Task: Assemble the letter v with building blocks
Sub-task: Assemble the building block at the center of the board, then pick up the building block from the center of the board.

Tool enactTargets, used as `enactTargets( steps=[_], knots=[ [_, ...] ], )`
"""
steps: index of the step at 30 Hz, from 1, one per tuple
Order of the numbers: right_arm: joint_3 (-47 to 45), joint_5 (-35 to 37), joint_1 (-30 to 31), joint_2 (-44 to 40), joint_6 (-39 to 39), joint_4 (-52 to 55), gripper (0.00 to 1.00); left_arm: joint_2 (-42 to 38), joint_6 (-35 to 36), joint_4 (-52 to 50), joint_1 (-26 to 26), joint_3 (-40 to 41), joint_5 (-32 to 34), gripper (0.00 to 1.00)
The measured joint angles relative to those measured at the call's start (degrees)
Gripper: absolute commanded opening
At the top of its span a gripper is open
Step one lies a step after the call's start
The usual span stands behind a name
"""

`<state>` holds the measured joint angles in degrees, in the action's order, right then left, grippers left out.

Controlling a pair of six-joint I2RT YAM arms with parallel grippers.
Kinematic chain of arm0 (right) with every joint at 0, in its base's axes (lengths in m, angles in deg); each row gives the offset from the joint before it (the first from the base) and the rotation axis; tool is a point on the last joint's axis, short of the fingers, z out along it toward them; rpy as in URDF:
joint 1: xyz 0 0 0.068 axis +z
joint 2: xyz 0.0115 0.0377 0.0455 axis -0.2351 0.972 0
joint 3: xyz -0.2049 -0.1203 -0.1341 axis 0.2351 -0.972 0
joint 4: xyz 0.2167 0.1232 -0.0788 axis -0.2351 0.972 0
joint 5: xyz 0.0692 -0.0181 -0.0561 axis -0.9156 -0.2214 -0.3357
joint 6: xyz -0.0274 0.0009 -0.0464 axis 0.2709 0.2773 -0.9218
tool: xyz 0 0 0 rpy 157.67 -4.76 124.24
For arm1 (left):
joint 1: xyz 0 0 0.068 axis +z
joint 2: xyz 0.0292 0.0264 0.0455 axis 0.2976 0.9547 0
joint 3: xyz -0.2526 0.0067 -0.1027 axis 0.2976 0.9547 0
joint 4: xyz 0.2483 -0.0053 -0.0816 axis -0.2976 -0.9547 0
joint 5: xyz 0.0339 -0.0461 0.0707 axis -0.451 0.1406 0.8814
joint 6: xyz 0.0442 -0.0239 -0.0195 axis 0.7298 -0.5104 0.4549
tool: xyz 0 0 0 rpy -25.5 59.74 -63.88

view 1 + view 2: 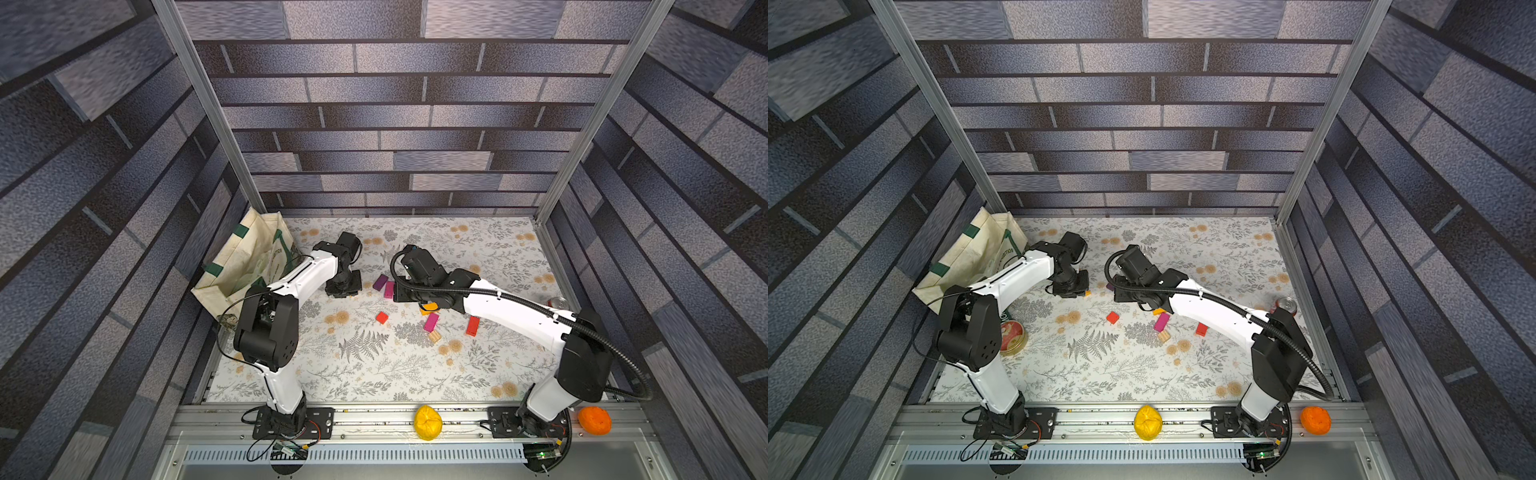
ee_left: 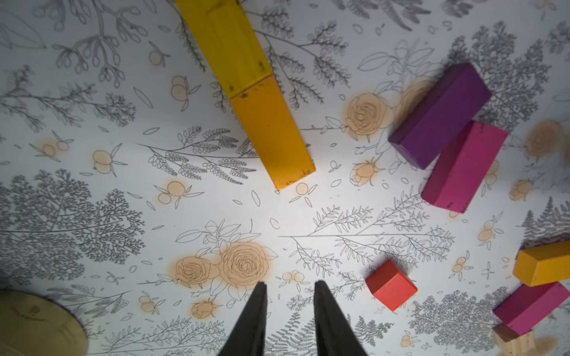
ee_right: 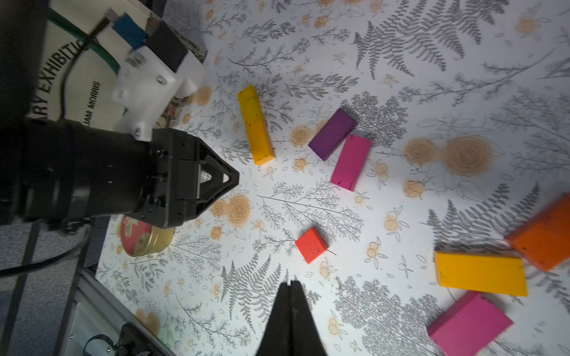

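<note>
Hanging over the flowery table cover (image 2: pixel 308 209), the left pincer (image 2: pixel 288 282) stands a little open with nothing in it. The right pincer (image 3: pixel 290 281) is pressed tight together, empty too. Past the left pincer, a yellow block (image 2: pixel 228 46) and an orange-yellow block (image 2: pixel 271 132) lie end to end in a row. Beside that row, a purple block (image 2: pixel 441 114) and a pink block (image 2: pixel 462 166) touch each other. A small red block (image 2: pixel 391 285) sits alone, close to the left pincer.
</note>
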<state>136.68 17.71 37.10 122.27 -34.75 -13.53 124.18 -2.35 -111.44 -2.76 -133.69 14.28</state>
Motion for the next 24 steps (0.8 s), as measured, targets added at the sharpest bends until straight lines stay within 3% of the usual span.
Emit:
enactTargets(
  steps=[3, 10, 16, 24],
  knots=[
    [-3.6, 3.0, -0.3, -3.8, -0.2, 0.4, 0.11, -0.4, 1.2, -0.7, -3.6, -0.2, 3.6, 0.54],
    [-9.5, 7.7, -2.3, -10.6, 0.1, 0.2, 0.22, 1.3, 1.8, -3.1, -11.6, -3.2, 9.0, 0.69],
    [-14.4, 9.4, -3.7, -13.0, 1.0, -0.1, 0.28, 6.6, 1.9, -4.1, -16.4, -5.8, 9.2, 0.73],
    [-17.7, 9.3, -5.5, -13.8, 1.6, 0.2, 0.36, 9.2, 2.3, -5.4, -18.5, -5.9, 8.6, 0.8]
  ],
)
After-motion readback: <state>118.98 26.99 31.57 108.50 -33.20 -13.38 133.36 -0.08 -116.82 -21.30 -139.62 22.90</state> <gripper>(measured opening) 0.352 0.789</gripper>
